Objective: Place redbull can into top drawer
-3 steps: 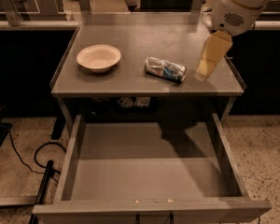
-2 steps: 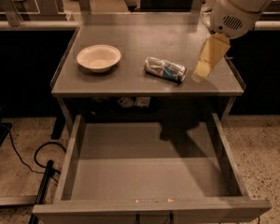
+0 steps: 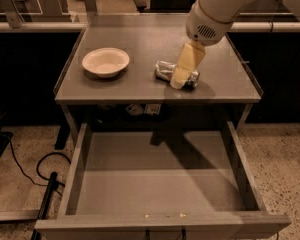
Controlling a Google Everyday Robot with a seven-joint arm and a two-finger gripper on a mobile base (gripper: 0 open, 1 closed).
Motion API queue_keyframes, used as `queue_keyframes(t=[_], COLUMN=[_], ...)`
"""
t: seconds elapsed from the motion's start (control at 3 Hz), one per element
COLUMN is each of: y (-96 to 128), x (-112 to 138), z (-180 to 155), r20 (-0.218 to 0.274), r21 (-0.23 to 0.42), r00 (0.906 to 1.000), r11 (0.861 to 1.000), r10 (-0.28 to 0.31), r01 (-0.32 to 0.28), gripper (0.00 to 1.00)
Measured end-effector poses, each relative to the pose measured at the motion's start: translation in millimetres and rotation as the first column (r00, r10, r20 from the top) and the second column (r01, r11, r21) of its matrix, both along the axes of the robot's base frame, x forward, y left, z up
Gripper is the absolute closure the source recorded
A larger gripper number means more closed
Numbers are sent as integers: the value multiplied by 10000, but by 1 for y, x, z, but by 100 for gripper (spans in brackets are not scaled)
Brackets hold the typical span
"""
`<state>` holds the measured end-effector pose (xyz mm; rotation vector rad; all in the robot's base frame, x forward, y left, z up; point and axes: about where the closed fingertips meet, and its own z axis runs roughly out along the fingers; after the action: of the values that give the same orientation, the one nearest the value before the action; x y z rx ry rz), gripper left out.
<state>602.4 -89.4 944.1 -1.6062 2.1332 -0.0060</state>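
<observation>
The redbull can (image 3: 166,71) lies on its side on the grey cabinet top (image 3: 140,86), right of centre, silver with blue patches. My gripper (image 3: 179,80) hangs from the white arm at the upper right and reaches down over the can's right half, its cream fingers (image 3: 186,64) covering part of it. The top drawer (image 3: 160,184) is pulled fully open below the cabinet top, its flat grey bottom bare, with a dark handle (image 3: 165,232) on its front edge.
A round cream bowl (image 3: 105,61) sits on the cabinet top to the left of the can. A black cable (image 3: 27,171) and a dark stand lie on the speckled floor at the left. Dark cabinets and a rail stand behind.
My gripper has moved left, from beside the can's right end to over the can. The can, bowl and drawer have not moved.
</observation>
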Motion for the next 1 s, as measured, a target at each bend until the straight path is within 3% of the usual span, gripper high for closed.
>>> queue_keyframes(t=[0.33,0.67,1.0], y=[0,-9,-23], x=[0,16,38], z=[0,-13,-34], r20=[-5,-370,-795], r21=[3,212,190], r00=[10000,9984,9912], r11=[10000,9989,9940], r10=[-6,-416,-1060], r01=[6,424,1078], gripper=[0,0,0])
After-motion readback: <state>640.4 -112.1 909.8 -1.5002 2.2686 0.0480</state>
